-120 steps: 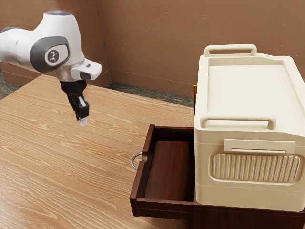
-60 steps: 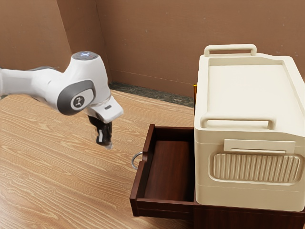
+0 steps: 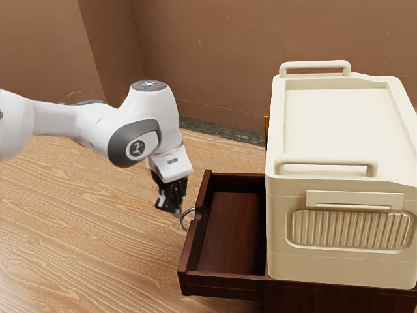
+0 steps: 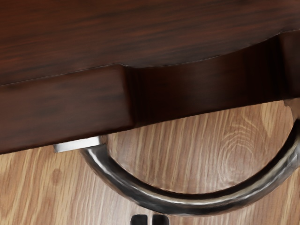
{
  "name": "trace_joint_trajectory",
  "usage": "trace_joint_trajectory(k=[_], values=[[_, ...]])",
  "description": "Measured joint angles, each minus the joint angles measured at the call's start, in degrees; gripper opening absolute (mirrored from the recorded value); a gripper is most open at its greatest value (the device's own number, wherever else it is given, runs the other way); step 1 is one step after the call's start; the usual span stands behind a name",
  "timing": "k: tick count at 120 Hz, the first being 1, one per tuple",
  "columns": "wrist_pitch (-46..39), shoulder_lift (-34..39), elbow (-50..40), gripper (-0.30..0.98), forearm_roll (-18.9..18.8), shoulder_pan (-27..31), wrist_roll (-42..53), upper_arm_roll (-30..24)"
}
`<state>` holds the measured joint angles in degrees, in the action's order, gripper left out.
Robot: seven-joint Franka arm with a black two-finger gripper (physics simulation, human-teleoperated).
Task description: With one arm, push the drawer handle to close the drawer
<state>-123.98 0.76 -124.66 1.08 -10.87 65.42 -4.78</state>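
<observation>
Brings end effector (image 3: 174, 210) down to just beside handle (image 3: 182, 222) on front of drawer (image 3: 193, 244), vs. well apart a sec ago; can't confirm contact. Keeps it narrow, w/ nothing held. See no drawer shift yet: still sticks out of cabinet (image 3: 339, 300) toward exterior view's left. Means approx. done w/ approach, not w/ closing. Next prob. needs steady push toward exterior view's right; might slip off curved metal.

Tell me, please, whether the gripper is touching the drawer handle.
Cannot tell: the exterior view has the gripper beside the handle, the wrist view at its outer curve; neither shows contact or gap plainly.
</observation>
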Motion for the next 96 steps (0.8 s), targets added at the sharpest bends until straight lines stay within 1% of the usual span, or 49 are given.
trace_joint_trajectory(k=[9, 15, 40, 56, 70, 96], values=[[0.0, -0.7, 0.3, -0.1, 0.9, -0.8, 0.7, -0.3], [0.0, -1.1, 0.4, -0.1, 1.5, -0.2, 1.2, -1.4], [-0.1, -2.6, 2.2, -0.1, 3.0, 0.6, 2.4, -3.2], [-0.1, -4.4, 3.8, -0.1, 3.4, 1.4, 2.8, -5.2], [-0.2, -5.6, 5.0, -0.08, 3.5, 0.2, 2.9, -6.6], [-0.1, -8.2, 8.7, -0.09, 3.6, -1.3, 2.8, -7.9]])
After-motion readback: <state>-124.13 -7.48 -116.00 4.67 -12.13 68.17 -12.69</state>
